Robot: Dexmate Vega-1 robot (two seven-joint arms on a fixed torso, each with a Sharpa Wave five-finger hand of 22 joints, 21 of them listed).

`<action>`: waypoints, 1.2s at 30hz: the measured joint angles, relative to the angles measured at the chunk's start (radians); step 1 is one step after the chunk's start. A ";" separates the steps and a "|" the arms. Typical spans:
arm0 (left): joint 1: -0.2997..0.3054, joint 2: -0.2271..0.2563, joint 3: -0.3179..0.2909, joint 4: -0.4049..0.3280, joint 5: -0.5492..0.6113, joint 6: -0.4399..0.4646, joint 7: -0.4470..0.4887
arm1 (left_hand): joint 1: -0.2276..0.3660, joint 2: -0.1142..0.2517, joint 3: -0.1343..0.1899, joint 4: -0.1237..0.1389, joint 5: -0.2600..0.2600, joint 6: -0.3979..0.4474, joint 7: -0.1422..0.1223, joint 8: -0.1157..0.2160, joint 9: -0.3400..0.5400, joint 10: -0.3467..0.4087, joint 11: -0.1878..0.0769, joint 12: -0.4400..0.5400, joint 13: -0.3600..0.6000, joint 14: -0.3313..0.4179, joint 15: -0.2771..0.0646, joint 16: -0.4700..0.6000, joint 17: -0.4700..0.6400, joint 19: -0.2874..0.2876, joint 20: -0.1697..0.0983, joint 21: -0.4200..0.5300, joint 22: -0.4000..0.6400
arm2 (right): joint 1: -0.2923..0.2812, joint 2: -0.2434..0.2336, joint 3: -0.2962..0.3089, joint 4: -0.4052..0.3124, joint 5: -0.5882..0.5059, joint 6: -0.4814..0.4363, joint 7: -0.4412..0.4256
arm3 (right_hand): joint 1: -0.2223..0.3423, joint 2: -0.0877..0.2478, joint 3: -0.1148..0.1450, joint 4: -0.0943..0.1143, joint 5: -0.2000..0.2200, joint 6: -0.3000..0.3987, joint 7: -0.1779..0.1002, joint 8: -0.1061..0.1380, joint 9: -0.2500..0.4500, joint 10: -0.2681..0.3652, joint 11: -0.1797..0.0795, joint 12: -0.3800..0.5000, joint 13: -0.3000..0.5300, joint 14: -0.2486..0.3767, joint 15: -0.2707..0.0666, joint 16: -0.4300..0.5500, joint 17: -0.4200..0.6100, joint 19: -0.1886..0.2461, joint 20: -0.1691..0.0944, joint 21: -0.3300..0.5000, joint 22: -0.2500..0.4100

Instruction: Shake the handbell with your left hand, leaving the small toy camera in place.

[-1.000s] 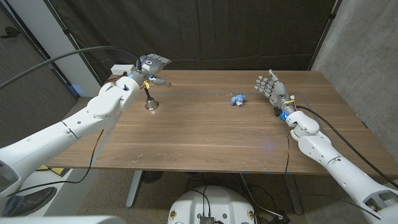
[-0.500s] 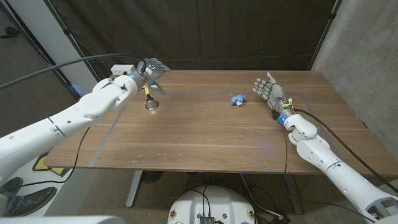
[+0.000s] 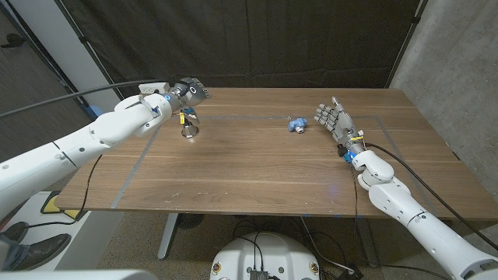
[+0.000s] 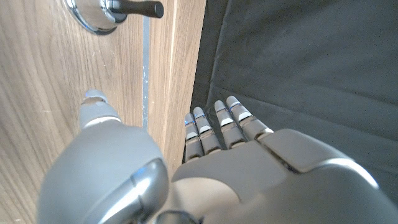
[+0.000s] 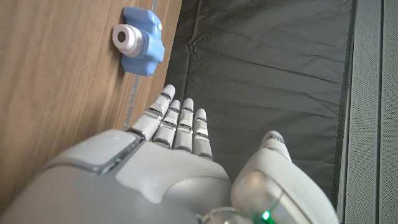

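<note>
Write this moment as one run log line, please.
left hand: open, near handbell, not holding | handbell: upright on table | toy camera: in place | right hand: open, idle

wooden table (image 3: 257,167), black curtain (image 3: 296,39) behind it, grey wall (image 3: 459,70) at right

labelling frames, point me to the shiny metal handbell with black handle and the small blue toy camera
shiny metal handbell with black handle (image 3: 188,131), head view, on its metal bell body
small blue toy camera (image 5: 139,41), right wrist view, on its blue front beside the white lens
</note>
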 measured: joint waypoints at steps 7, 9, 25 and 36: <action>0.000 0.002 0.003 0.015 0.074 -0.043 0.008 | 0.012 0.012 -0.001 0.001 0.008 0.017 -0.003 0.000 0.000 0.019 -0.007 0.000 0.000 0.022 0.000 0.000 0.000 0.020 0.001 0.004 0.000 | -0.014 0.008 -0.005 -0.002 0.000 0.005 -0.005 | 0.004 0.004 0.000 0.000 0.000 0.000 0.000 0.000 0.000 0.000 0.000 0.000 0.000 0.000 0.000 0.000 0.000 0.000 0.000 0.000 0.000; 0.000 -0.001 0.006 0.022 0.094 -0.049 0.013 | 0.012 0.012 -0.001 0.001 0.008 0.021 -0.007 0.000 0.000 0.019 -0.007 0.000 0.000 0.022 0.000 0.000 0.000 0.021 0.000 0.008 0.000 | -0.016 0.011 -0.006 -0.002 0.000 0.006 -0.007 | 0.004 0.004 0.000 0.000 0.000 0.000 0.000 0.000 0.000 0.000 0.000 0.000 0.000 0.000 0.000 0.000 0.000 0.000 0.000 0.000 0.000; -0.020 -0.035 0.048 0.094 0.218 -0.063 0.024 | 0.041 0.030 -0.001 0.001 0.025 0.042 -0.028 0.002 0.000 0.037 -0.024 0.000 0.000 0.043 0.000 0.000 0.000 0.034 0.002 0.008 0.004 | -0.034 0.014 -0.009 -0.009 0.006 -0.003 -0.020 | 0.004 0.004 0.000 0.000 0.000 0.004 -0.004 0.000 0.000 0.000 0.000 0.000 0.000 0.000 0.000 0.000 0.000 0.000 0.000 0.000 0.000; -0.034 -0.048 0.074 0.128 0.269 -0.056 0.024 | 0.061 0.032 -0.001 0.001 0.032 0.072 -0.033 0.004 0.000 0.060 -0.037 0.000 0.005 0.064 -0.003 0.000 0.000 0.047 0.000 0.011 0.004 | -0.052 0.004 -0.009 -0.031 0.009 -0.018 -0.030 | 0.004 0.004 0.004 -0.004 0.001 0.004 -0.004 0.000 0.000 0.001 0.001 0.000 0.000 0.009 -0.002 0.000 0.000 0.006 0.006 0.004 0.000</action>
